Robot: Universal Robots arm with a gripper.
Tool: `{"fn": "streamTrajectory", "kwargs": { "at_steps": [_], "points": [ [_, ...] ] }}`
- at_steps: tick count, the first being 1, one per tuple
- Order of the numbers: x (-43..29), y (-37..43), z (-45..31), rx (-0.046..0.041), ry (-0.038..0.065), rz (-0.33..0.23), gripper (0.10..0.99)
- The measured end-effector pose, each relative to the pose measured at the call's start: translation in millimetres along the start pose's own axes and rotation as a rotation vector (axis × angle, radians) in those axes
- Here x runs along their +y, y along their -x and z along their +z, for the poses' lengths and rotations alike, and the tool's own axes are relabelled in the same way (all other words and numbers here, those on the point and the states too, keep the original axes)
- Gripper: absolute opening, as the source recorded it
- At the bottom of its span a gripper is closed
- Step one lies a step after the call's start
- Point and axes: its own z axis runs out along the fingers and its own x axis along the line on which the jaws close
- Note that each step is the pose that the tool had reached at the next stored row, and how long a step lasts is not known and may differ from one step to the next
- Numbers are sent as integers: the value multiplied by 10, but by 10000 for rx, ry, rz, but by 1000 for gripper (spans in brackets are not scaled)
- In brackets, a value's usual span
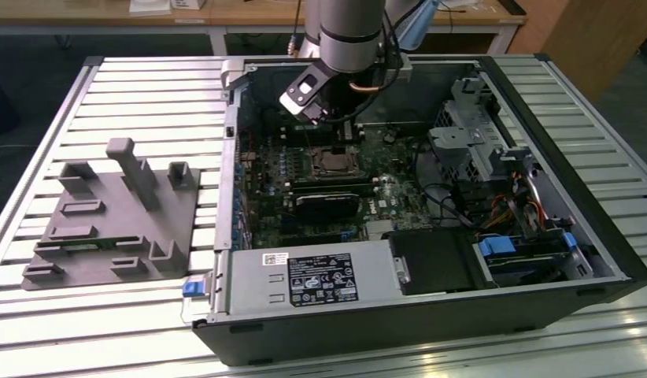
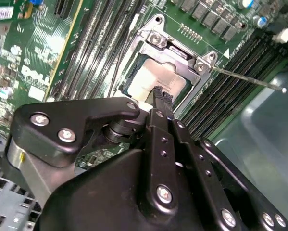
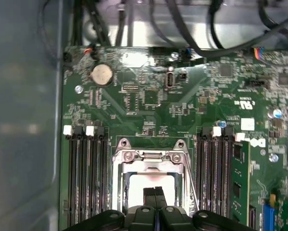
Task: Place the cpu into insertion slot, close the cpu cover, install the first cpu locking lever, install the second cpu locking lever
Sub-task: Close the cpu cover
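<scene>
Cpu [image 3: 139, 185], flat silvery-grey square, sits under its thin silvery cpu cover [image 3: 118, 187], we reckon. Black gripper [image 3: 155, 191] pinched closed, empty; wire lever [image 2: 249, 79] looks unlatched.

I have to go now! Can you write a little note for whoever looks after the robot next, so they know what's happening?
Now: the gripper is shut, holding nothing, tips over the cpu.
Done: the cpu lies flat in the insertion slot.
Unsure: the cpu cover frames the cpu; whether it is fully down, I cannot tell.
Left: one locking lever sticks out free, not latched.
</scene>
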Motion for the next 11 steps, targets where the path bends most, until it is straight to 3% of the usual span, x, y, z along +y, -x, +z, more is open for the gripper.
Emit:
{"fn": "streamTrajectory", "kwargs": {
  "at_steps": [11],
  "points": [
    [1,0,5,21,-28,-1977,106]
  ]
}}
